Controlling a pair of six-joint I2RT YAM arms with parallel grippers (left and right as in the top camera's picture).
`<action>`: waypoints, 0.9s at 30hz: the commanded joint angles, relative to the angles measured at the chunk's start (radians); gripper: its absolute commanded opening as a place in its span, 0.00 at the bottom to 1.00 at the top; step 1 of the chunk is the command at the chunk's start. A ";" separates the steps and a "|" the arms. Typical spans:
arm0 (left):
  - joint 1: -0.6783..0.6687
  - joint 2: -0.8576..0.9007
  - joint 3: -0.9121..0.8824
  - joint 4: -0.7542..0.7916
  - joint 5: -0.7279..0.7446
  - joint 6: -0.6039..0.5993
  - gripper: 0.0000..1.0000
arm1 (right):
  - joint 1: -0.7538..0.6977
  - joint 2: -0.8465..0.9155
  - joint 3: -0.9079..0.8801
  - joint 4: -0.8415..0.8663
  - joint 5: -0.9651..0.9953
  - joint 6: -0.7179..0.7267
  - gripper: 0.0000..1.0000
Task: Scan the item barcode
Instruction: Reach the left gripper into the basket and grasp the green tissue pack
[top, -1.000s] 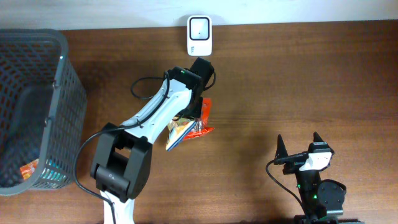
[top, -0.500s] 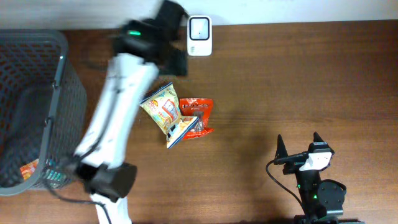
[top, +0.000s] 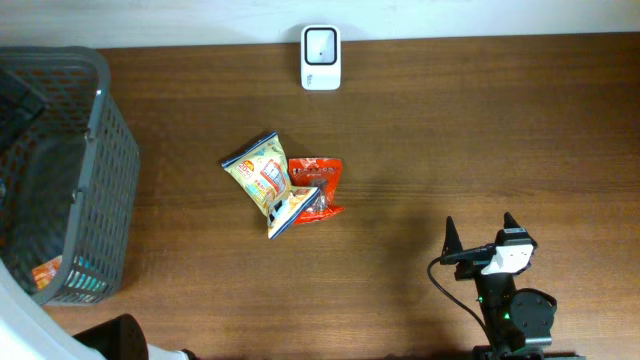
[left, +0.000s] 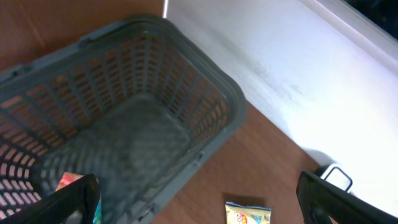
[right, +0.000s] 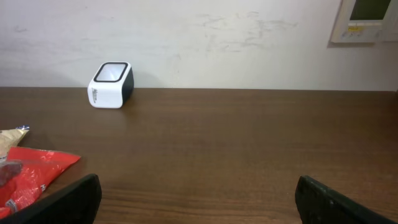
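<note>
Have L tool (left: 199, 200) and R tool (top: 478, 234) both spread wide, holding nothing. Find yellow snack bag (top: 260, 176) overlapping red packet (top: 322, 180) on desk (top: 480, 130), well apart from scanner (top: 320, 58). Could snag both pkts at once given overlap, or present barcode facing away, so no read

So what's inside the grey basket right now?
An orange packet lies in one corner of the basket, with a teal item beside it. The mesh wall hides the rest of that corner.
</note>
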 joint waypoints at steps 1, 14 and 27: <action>0.066 0.019 -0.021 -0.001 0.084 -0.017 0.99 | -0.005 -0.006 -0.009 -0.002 0.012 -0.007 0.99; 0.165 0.021 -0.248 0.055 -0.006 -0.079 0.99 | -0.005 -0.006 -0.009 -0.002 0.012 -0.007 0.98; 0.322 0.024 -0.743 0.319 -0.053 -0.158 0.99 | -0.005 -0.006 -0.009 -0.002 0.012 -0.007 0.98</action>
